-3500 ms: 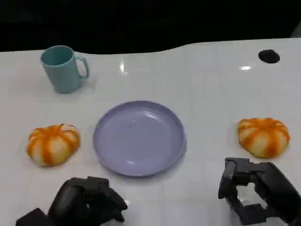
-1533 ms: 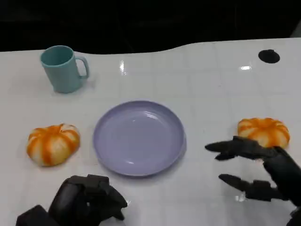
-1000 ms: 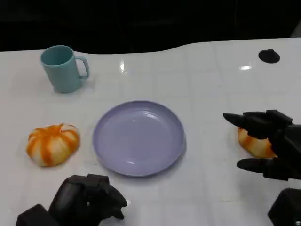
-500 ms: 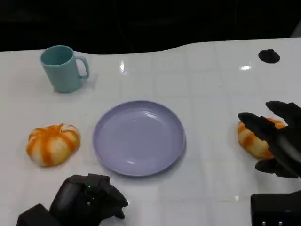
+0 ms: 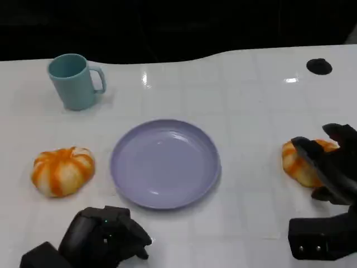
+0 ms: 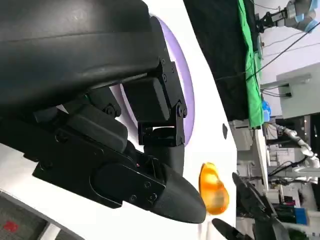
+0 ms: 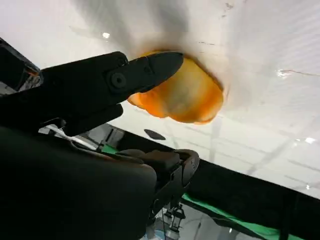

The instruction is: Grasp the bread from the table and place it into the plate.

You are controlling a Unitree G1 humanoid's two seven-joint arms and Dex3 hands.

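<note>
A lilac plate (image 5: 165,163) lies at the table's middle, with nothing on it. One orange-and-white bread roll (image 5: 62,170) sits to its left and another roll (image 5: 301,162) to its right. My right hand (image 5: 330,167) reaches over the right roll with fingers spread, covering its right side. In the right wrist view a finger (image 7: 125,75) lies across that roll (image 7: 187,100), and I cannot tell if it touches. My left hand (image 5: 105,239) rests near the front edge with fingers curled in on nothing. The left wrist view shows the plate's rim (image 6: 189,92) and the right roll (image 6: 212,191).
A teal mug (image 5: 75,81) stands at the back left. A small black round hole (image 5: 319,66) marks the table at the back right. Bare white tabletop lies between the plate and each roll.
My right hand has spread its fingers and travelled from the front edge out to the right roll, now covering part of it. The left hand, plate and both rolls stay put.
</note>
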